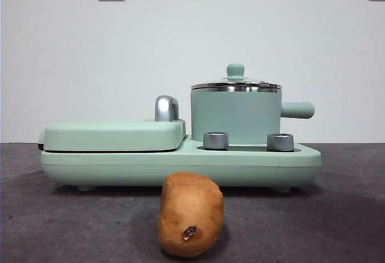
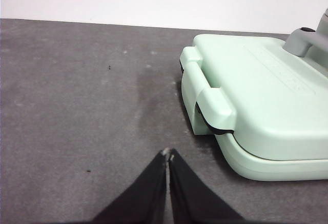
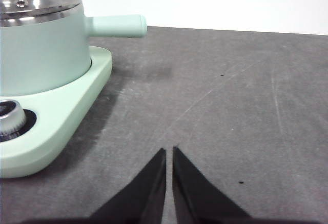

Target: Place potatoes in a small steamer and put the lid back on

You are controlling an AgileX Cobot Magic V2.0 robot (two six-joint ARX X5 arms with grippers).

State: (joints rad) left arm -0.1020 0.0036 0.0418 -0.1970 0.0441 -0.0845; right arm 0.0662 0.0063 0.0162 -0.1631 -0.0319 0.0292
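Note:
The tan-brown potato lies on the dark table in front of the appliance, its dark eye spot facing the camera. The mint-green steamer stands on the right of the appliance base, handle pointing right, with the lid on it. The steamer and lid also show in the right wrist view. My left gripper is shut and empty over the table beside the griddle's end. My right gripper is shut and empty over the table to the right of the base. Neither arm shows in the front view.
The flat green griddle with a chrome handle fills the appliance's left half; it also shows in the left wrist view. Two chrome knobs sit on the base. A white wall stands behind.

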